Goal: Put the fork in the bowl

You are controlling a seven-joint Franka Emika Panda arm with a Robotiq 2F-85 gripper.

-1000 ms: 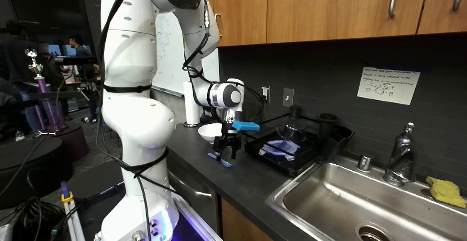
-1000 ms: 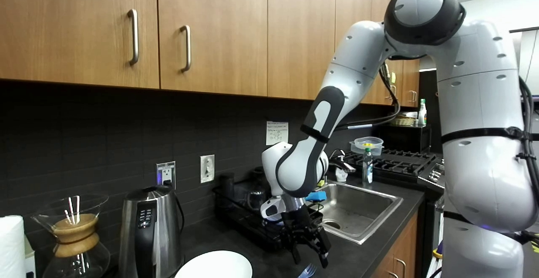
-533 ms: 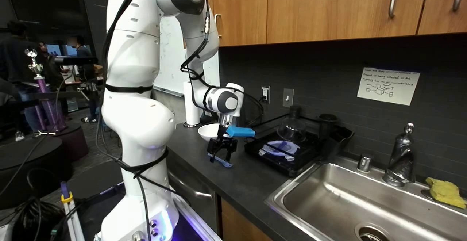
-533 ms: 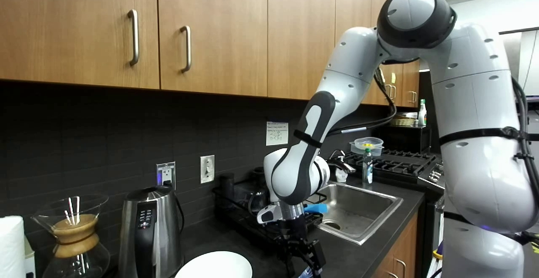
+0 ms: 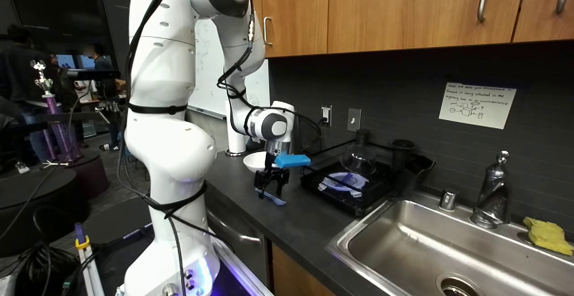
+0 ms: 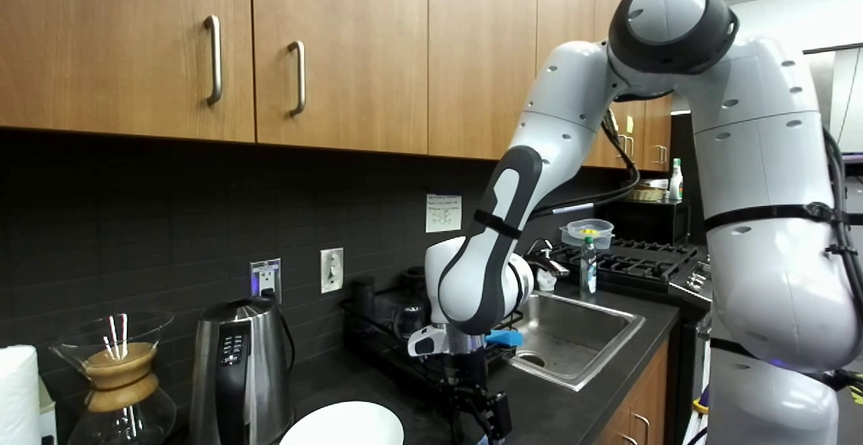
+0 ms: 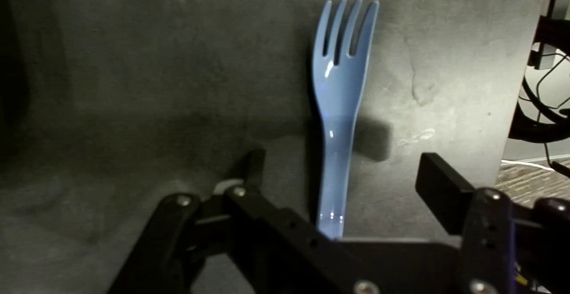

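A light blue fork lies on the dark counter, tines at the top of the wrist view. In an exterior view the fork lies under my gripper; in an exterior view only a small part of the fork shows at the bottom edge, near the gripper. In the wrist view my gripper is open, one finger on each side of the fork's handle and apart from it. The handle's end is hidden behind the gripper. The white bowl stands behind the gripper; it also shows cut off in an exterior view.
A black dish rack holding a lid and glassware stands beside the gripper, against the wall. The steel sink lies beyond it. A kettle, a glass coffee maker and a paper towel roll stand near the bowl. The counter edge is close to the fork.
My gripper has come down and shifted toward the fork's handle end and the bowl, mostly in the first half second, then only slightly. The fork and bowl have not moved.
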